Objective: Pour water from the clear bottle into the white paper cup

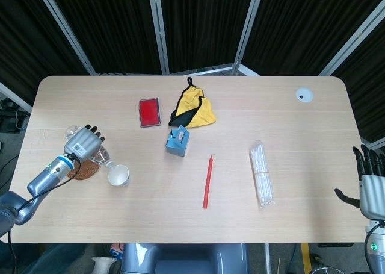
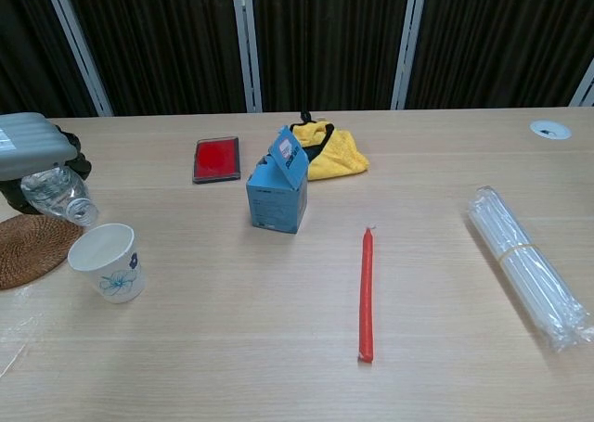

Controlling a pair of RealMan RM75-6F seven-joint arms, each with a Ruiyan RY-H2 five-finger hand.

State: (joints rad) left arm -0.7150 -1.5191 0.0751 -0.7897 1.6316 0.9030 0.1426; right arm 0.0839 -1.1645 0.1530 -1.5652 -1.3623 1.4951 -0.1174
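The left robot hand [image 1: 82,146] grasped the clear bottle [image 2: 58,193] at the left end of the surface [image 1: 289,141], its fingers wrapped over the bottle's body. The bottle was tilted, its mouth pointing down and to the right, just above and left of the white paper cup [image 2: 107,262]. The chest view showed the mouth close to the cup's rim but apart from it. The cup stood upright on the surface, a small blue print on its side, just right of a round woven coaster [image 2: 28,248] that lay under the held bottle.

The right robot hand [image 1: 369,186] hung at the near right edge of the surface, released, fingers apart and holding nothing; only the head view showed it.

Toward the middle of the surface stood a small blue box [image 2: 277,192] with its flap raised. Behind it lay a yellow cloth [image 1: 195,108] with black trim, and to the left of that a flat red card [image 1: 149,112]. A red stick [image 2: 366,292] lay nearer, right of the box. Further right lay a bundle of clear straws [image 2: 524,262] in plastic wrap. A white round grommet [image 1: 304,94] sat at the far right.
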